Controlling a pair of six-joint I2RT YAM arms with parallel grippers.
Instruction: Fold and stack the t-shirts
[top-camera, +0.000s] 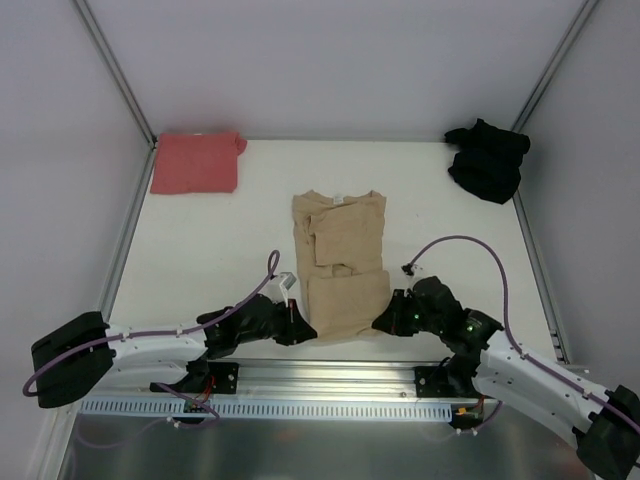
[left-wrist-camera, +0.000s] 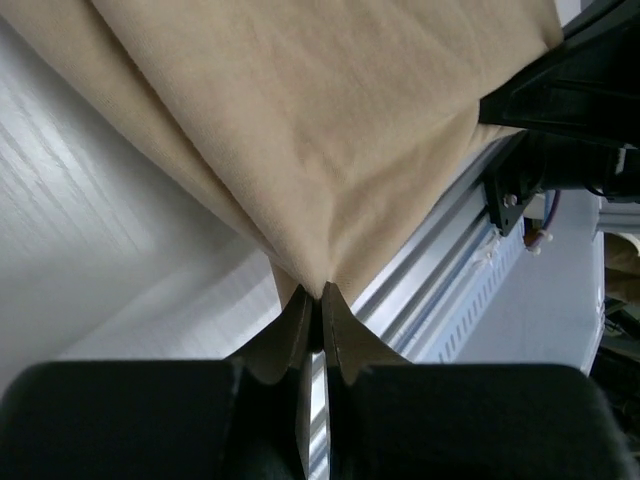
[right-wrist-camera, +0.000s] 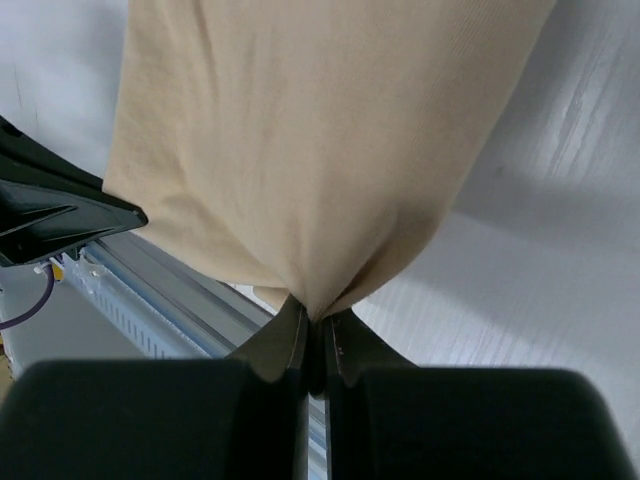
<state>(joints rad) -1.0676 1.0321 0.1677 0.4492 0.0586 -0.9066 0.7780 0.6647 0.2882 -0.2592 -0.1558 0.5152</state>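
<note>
The tan t-shirt (top-camera: 340, 265) lies in the middle of the white surface (top-camera: 200, 250), collar toward the far side and sleeves folded in over the body, so that it forms a long narrow shape running from far to near. Its near hem is held at both corners: the left end effector (top-camera: 297, 325) is closed on the near left corner and the right end effector (top-camera: 385, 320) is closed on the near right corner, the two facing each other across the width of the hem. In the left wrist view the dark fingers (left-wrist-camera: 290, 335) are pressed together with the tan cloth gathered to a point between them and fanning out wide beyond the tips. The right wrist view shows the same pinch, the cloth drawn into a small tuck at the fingertips and spreading away from them in soft creases. The salmon-red t-shirt (top-camera: 196, 162) sits folded into a neat rectangle at the far left corner, well apart from both arms. The black t-shirt (top-camera: 488, 160) lies in a crumpled heap at the far right corner, close to the slanting metal frame post (top-camera: 545, 85). Pale walls (top-camera: 320, 60) close the surface in on the far side and on both flanks. Along the near edge runs an aluminium rail (top-camera: 330, 375) that carries the arm bases, and a purple cable (top-camera: 470, 245) loops above the right arm.
</note>
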